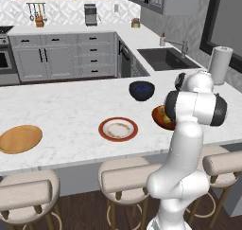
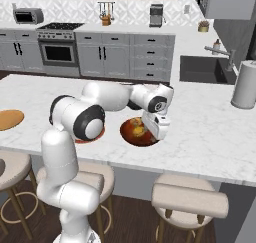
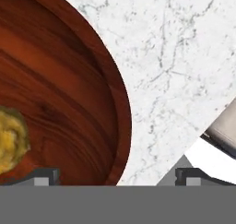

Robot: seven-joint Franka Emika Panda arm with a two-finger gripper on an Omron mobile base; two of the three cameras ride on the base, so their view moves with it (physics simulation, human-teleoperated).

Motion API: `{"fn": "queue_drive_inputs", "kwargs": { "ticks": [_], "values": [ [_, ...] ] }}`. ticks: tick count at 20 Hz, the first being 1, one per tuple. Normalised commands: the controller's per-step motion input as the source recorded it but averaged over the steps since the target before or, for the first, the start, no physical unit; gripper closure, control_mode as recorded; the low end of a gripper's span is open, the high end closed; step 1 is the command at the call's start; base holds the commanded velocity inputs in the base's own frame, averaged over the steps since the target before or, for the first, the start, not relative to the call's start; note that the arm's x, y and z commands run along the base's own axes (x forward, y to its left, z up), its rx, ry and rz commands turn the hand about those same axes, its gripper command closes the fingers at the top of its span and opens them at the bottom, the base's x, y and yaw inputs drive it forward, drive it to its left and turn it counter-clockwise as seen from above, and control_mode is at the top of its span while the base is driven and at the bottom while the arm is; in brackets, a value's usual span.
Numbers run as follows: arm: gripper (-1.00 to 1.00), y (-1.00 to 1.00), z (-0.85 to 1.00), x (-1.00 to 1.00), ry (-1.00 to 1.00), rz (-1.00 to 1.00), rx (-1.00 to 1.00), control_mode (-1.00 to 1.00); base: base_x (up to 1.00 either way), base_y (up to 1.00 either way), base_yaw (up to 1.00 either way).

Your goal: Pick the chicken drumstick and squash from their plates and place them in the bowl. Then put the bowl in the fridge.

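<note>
I straddle the bowl rim with spread fingers; next I close, lift, head for the fridge.

- The bowl, glossy reddish-brown, sits on the counter with food in it.
- A yellow lump lies inside, possibly the squash; which piece it is stays unclear.
- The wooden plate lies flat, far left.
- The white plate with a red-brown rim lies mid-counter, left of the bowl.
</note>
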Motion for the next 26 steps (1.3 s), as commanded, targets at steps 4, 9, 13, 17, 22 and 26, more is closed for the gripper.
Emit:
{"fn": "queue_drive_inputs", "kwargs": {
  "ticks": [4, 9, 13, 17, 22, 26],
  "values": [
    [-1.0, 0.0, -0.25, 0.05, -0.12, 0.0, 0.06, -1.0, 0.0, 0.0, 0.0],
    [-1.0, 0.0, -0.53, 0.0, -0.22, 0.0, 0.0, -1.0, 0.0, 0.0, 0.0],
    [-1.0, 0.0, -0.59, 0.06, -0.2, 0.0, 0.0, -1.0, 0.0, 0.0, 0.0],
    [-1.0, 0.0, -0.35, 0.34, -0.09, 0.0, 0.0, -1.0, 0.0, 0.0, 0.0],
    [-1.0, -0.01, -0.13, 0.41, 0.0, 0.0, 0.0, -1.0, 0.0, 0.0, 0.0],
    [1.0, 0.0, -0.15, 0.12, 0.0, 0.0, 0.0, -1.0, 0.0, 0.0, 0.0]
  ]
}}
